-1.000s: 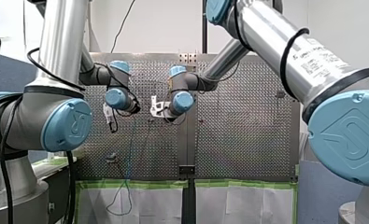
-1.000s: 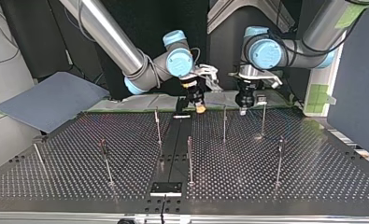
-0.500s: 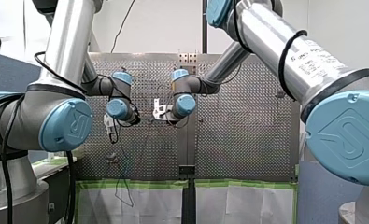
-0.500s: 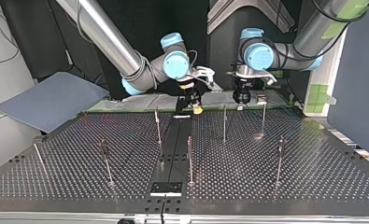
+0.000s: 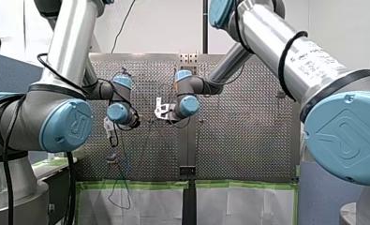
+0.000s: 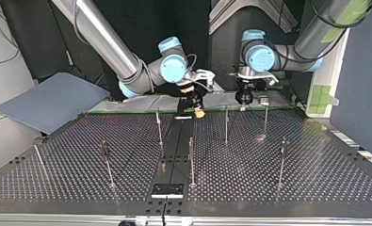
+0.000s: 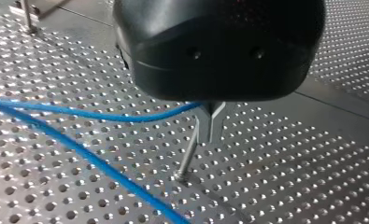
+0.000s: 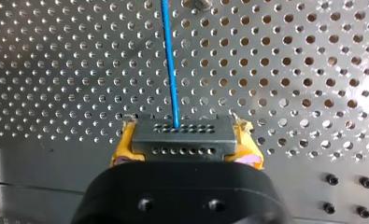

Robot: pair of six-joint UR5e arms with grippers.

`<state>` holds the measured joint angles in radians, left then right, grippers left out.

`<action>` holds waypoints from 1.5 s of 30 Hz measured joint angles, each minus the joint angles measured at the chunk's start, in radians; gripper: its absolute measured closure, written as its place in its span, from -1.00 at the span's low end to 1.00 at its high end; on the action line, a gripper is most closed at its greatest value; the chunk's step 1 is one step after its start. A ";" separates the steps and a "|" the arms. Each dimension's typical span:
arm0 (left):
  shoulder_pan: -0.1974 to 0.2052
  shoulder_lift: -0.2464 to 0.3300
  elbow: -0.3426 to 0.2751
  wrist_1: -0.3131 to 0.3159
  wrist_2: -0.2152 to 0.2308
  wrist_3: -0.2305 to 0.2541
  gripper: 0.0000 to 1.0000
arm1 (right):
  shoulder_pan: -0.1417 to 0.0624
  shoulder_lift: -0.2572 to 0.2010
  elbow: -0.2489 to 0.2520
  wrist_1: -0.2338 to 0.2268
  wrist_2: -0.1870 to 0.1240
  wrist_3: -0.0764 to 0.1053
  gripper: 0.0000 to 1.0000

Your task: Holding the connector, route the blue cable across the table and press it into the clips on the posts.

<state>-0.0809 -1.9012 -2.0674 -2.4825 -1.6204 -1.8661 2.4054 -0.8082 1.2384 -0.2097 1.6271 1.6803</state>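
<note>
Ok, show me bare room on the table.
In the top view: free between the middle post and the post at the right, and in the near right corner. Crowded at the far edge: my left gripper, my right gripper, the cable.

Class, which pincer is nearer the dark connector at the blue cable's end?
Right. My right pincer clamps the connector between its yellow pads; my left pincer stands apart toward the top view's right, shut on the blue cable further along.

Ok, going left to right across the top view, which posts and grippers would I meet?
Leftmost post, second post, third post, my right gripper, post between the grippers, my left gripper, next post, rightmost post. The near middle post overlaps my right gripper, so it's left out.
</note>
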 joint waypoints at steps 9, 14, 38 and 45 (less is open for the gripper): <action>0.005 -0.006 0.000 0.024 0.024 -0.012 0.98 | -0.022 0.005 0.000 0.002 -0.030 0.032 1.00; 0.007 -0.007 0.000 0.037 0.037 -0.027 0.98 | -0.028 0.021 0.000 0.005 -0.037 0.033 1.00; 0.039 -0.096 0.063 0.088 0.038 -0.067 0.98 | -0.064 0.028 0.000 0.003 -0.039 0.044 1.00; 0.046 -0.096 0.093 0.092 0.059 -0.070 0.98 | -0.078 0.028 0.000 0.002 -0.039 0.044 1.00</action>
<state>-0.0353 -1.9977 -1.9741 -2.3908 -1.5616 -1.9356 2.3273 -0.7801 1.2383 -0.2073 1.5879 1.7245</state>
